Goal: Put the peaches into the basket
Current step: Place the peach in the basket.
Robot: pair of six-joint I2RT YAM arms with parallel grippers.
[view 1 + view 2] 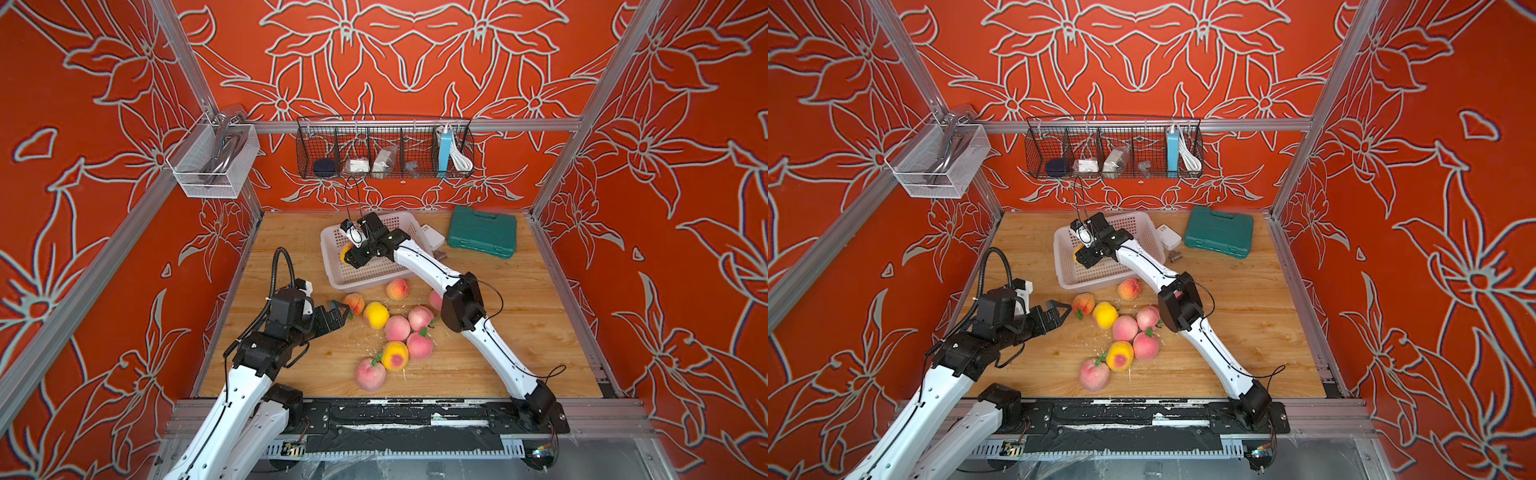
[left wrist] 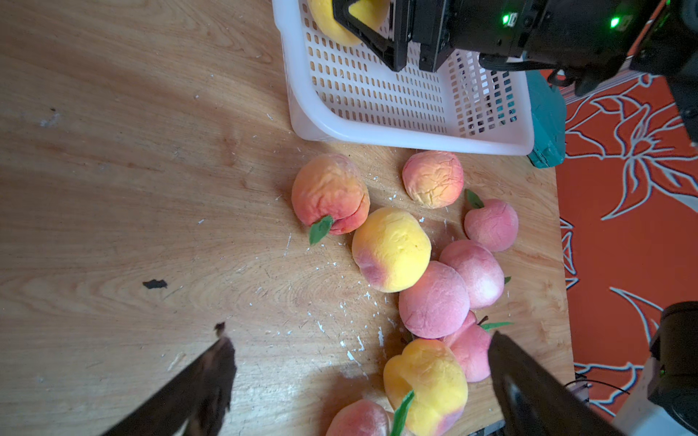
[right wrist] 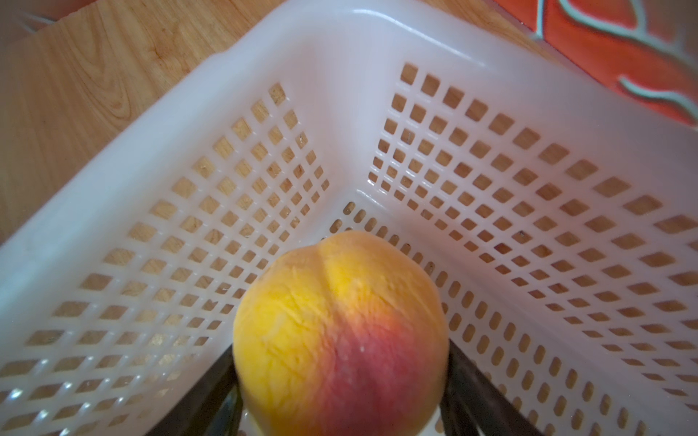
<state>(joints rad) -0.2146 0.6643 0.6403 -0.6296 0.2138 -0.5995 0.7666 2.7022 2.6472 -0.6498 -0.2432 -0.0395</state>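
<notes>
Bench surface: light wooden tabletop, scattered with pale flecks. Hung on the back rail above it, a black wire compartment rack; on the left rail, a silver mesh box. At the back of the table sits the white rectangular plastic basket with perforated grid sides. A dark green moulded plastic case lies to its right, well apart from the fruit. Nine round peaches lie loose on the wood in front of the basket. They are a mix of pale pink and yellow-orange with red blush, some with green leaves, most of them touching. One is partly hidden behind the right arm. A tenth, the yellow-orange peach with a red blush, is clamped between the dark fingers of the right gripper. It is inside the basket's walls near a corner — I cannot tell whether it touches the bottom grid. The left gripper hangs well above the table with its jaws spread wide and nothing between them, just beside the orange-red peach with a green leaf.
</notes>
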